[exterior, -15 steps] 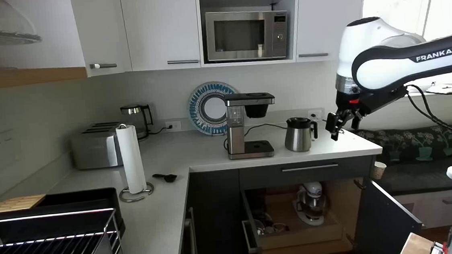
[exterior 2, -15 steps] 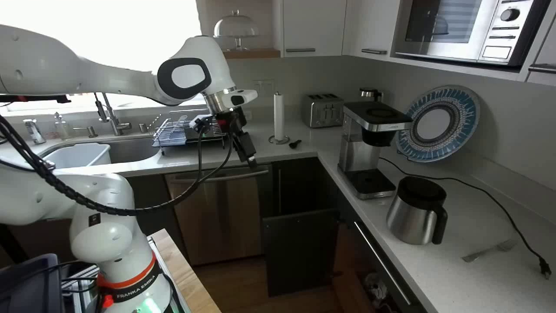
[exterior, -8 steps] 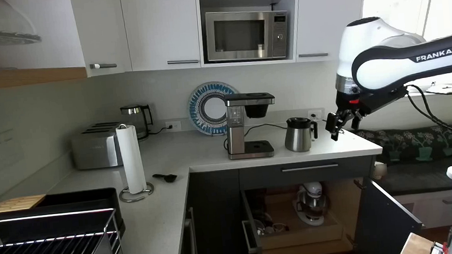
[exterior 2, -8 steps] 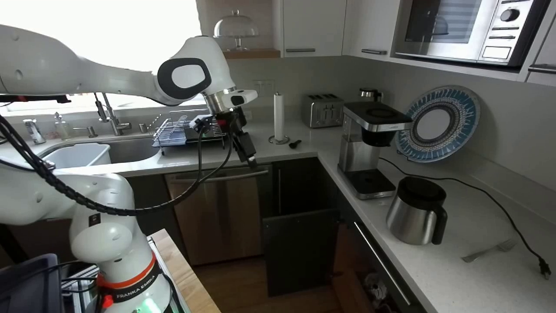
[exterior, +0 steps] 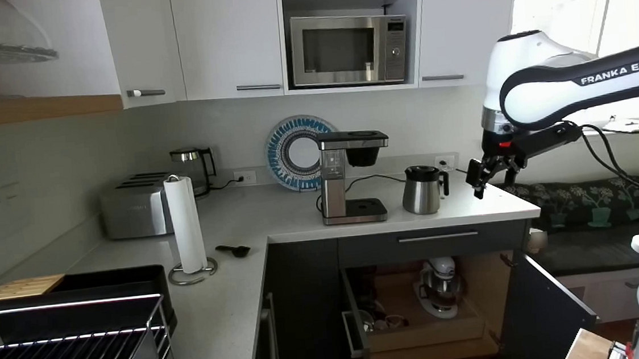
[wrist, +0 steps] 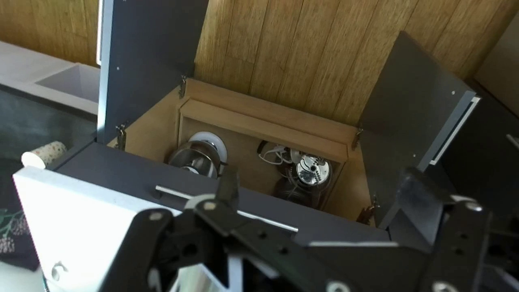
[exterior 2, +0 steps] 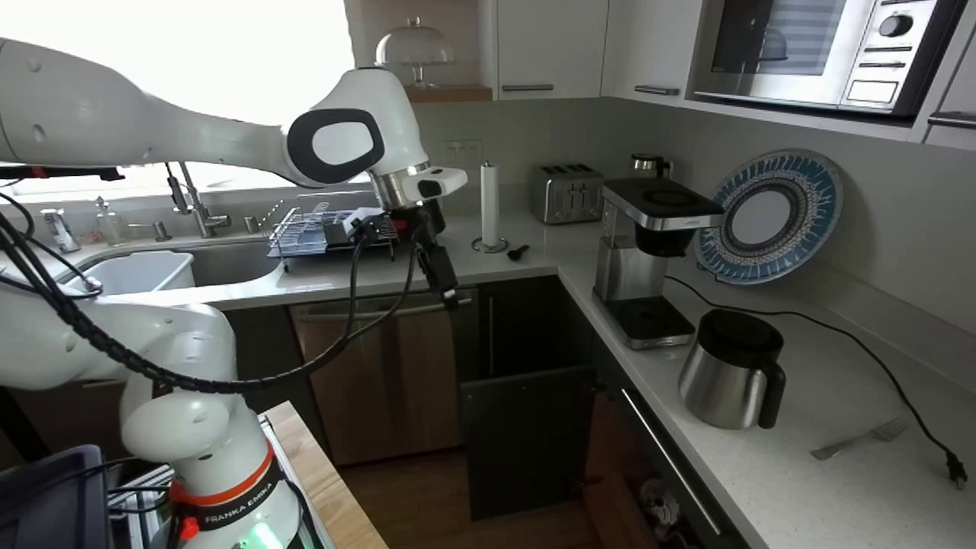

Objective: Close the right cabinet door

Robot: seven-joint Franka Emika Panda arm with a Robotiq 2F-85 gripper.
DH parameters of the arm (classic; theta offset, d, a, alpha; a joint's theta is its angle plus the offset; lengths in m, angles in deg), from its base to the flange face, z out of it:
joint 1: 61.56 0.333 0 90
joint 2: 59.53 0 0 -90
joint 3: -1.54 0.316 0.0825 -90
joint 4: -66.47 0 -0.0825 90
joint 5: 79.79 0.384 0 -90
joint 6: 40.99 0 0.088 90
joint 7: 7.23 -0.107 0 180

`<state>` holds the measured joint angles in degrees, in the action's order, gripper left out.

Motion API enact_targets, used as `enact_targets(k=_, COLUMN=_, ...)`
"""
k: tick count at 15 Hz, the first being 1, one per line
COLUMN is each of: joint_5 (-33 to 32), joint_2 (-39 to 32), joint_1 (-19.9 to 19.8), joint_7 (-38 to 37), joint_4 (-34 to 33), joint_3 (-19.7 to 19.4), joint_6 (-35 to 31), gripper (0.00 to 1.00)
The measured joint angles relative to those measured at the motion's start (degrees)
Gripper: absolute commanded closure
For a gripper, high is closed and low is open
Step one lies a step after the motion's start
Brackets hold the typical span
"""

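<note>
The right cabinet door (exterior: pixel 538 319), a tall, flat panel in dark charcoal, stands upright and wide open, angled outward.

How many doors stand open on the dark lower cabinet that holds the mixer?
2. In the wrist view, the right cabinet door is at the picture's left and the left cabinet door at its right; no others seem hidden.

Wrist view: tall flat dk charcoal right cabinet door (wrist: pixel 156 48) cut off by top edge; black metal gripper (wrist: pixel 324 190) blurred, cut off at btm; steel-and-white stand mixer (wrist: pixel 194 160) partly hid by long charcoal drawer front (wrist: pixel 121 167). In an exterior view: that door cut off by btm edge; small pale items (exterior: pixel 394 321) too dim to ID.
</note>
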<state>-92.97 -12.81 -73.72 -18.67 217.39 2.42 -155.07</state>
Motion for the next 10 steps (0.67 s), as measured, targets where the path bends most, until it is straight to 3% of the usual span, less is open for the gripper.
enact_targets(k=4, joint_5=-0.2, joint_2=-5.9, joint_1=-6.0, joint_7=0.1, joint_4=0.7, joint_3=-8.3, joint_6=-7.4, gripper=0.0)
enact_targets(k=10, joint_5=-0.3, joint_2=-21.5, joint_1=-14.9, joint_7=0.1, joint_4=0.6, joint_3=-16.6, joint_6=-29.3, gripper=0.0)
